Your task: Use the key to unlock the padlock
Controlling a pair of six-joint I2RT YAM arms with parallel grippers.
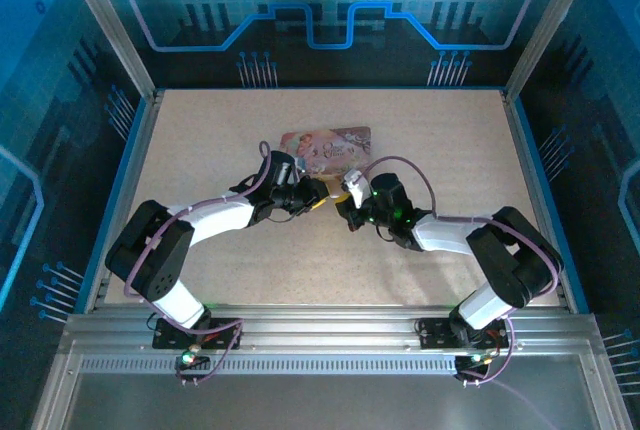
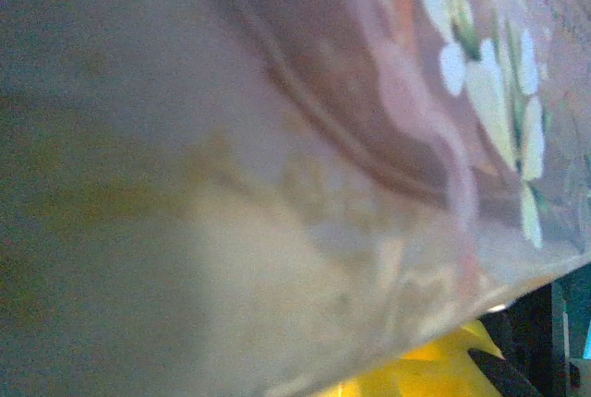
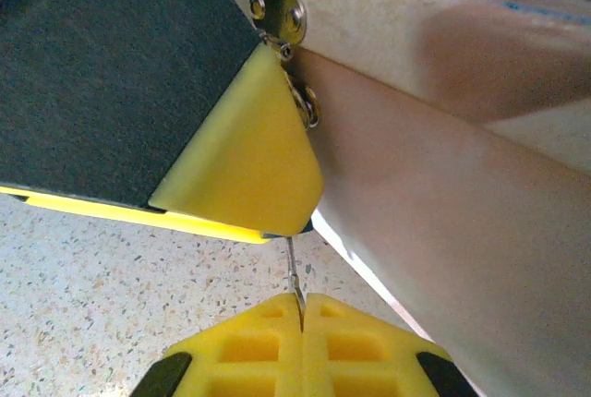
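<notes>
My right gripper (image 3: 302, 303) is shut on the thin metal key (image 3: 293, 272). The key's shaft runs straight up to a teal sliver of the padlock (image 3: 307, 226). The rest of the padlock's body is hidden behind a yellow finger (image 3: 245, 152) of my left gripper, which is closed around it. A thin silvery shackle (image 3: 309, 106) rises to the hasp (image 3: 280, 11) on the pink tin box (image 3: 443, 203). From above, the left gripper (image 1: 318, 202) and the right gripper (image 1: 345, 200) meet at the box's near edge (image 1: 325, 145).
The box's pink illustrated side (image 2: 369, 138) lies blurred and very close in the left wrist view, with a yellow finger (image 2: 425, 369) below it. The speckled table (image 1: 250, 260) is walled on its left, back and right.
</notes>
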